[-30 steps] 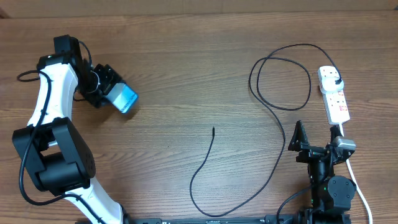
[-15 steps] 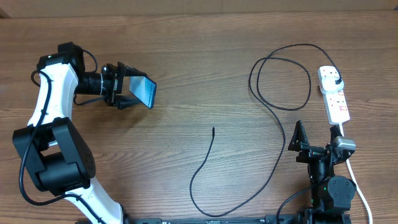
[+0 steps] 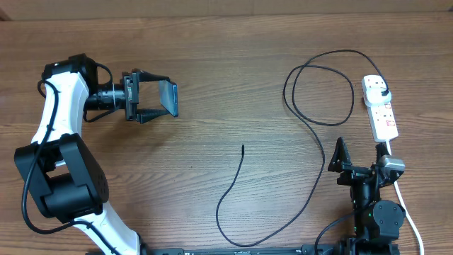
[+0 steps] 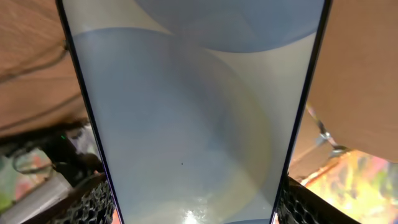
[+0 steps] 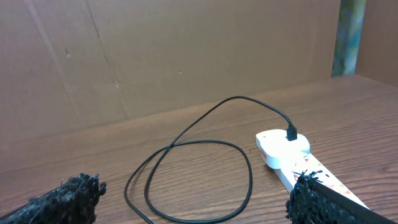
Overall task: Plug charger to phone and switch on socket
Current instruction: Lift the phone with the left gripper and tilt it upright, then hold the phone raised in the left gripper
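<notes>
My left gripper (image 3: 157, 98) is shut on the phone (image 3: 169, 98) and holds it on edge above the table at the left. In the left wrist view the phone's light-blue screen (image 4: 193, 112) fills the frame between my fingers. The charger cable (image 3: 311, 127) loops at the right and runs down to its free connector tip (image 3: 243, 147) at mid-table. Its black plug (image 3: 383, 92) sits in the far end of the white socket strip (image 3: 381, 112). My right gripper (image 3: 354, 164) is open and empty, just below the strip. The cable loop (image 5: 193, 168) and the strip (image 5: 292, 155) show in the right wrist view.
The strip's thick white cord (image 3: 407, 212) runs down past the right arm's base toward the front edge. Brown cardboard walls (image 5: 155, 56) stand behind the table.
My left gripper has carried the phone to the right and turned it from lying tilted to standing on edge. The right arm, cable and strip have not moved.
</notes>
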`<state>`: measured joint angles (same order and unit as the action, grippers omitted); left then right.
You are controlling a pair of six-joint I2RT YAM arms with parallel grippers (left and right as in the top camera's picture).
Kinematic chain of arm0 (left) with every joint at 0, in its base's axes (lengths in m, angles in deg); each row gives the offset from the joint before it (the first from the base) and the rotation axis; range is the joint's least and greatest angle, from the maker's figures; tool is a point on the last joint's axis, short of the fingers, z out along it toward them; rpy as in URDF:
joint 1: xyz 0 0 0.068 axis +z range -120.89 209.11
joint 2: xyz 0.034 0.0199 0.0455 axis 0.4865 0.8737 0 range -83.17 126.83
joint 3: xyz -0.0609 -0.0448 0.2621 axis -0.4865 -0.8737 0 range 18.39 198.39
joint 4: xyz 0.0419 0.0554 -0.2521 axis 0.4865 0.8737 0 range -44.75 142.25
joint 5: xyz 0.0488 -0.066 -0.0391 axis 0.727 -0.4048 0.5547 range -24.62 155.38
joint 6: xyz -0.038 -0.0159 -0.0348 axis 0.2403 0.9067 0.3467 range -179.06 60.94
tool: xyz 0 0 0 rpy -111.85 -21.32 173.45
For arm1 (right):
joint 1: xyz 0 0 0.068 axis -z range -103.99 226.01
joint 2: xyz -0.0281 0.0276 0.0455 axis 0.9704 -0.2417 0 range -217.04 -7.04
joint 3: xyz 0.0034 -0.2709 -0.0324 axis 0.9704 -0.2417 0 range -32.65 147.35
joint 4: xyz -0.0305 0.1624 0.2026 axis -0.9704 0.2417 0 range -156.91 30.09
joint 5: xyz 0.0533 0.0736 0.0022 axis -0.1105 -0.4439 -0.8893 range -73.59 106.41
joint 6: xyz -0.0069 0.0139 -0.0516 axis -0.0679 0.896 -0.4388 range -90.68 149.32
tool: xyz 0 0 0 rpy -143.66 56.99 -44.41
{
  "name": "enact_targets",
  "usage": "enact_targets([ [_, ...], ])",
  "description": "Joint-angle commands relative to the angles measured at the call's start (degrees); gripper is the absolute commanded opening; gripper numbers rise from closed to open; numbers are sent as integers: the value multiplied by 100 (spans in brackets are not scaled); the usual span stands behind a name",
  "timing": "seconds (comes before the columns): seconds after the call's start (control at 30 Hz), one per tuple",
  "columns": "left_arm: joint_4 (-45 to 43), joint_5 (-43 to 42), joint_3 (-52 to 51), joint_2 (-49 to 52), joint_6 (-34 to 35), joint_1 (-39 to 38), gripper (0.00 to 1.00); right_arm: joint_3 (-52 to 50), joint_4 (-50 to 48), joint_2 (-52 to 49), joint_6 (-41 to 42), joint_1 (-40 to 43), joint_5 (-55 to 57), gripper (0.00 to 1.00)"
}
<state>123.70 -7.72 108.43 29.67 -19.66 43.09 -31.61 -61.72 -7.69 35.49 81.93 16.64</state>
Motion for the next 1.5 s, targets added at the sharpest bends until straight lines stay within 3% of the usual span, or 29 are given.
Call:
enact_targets([
  [0.0,92,-601,125,-216,-66,9,4,-59,-35,26,-26,-28,11,100],
  [1.47,702,-293,125,-216,-754,-55,4,-59,-35,24,-26,-28,11,100],
])
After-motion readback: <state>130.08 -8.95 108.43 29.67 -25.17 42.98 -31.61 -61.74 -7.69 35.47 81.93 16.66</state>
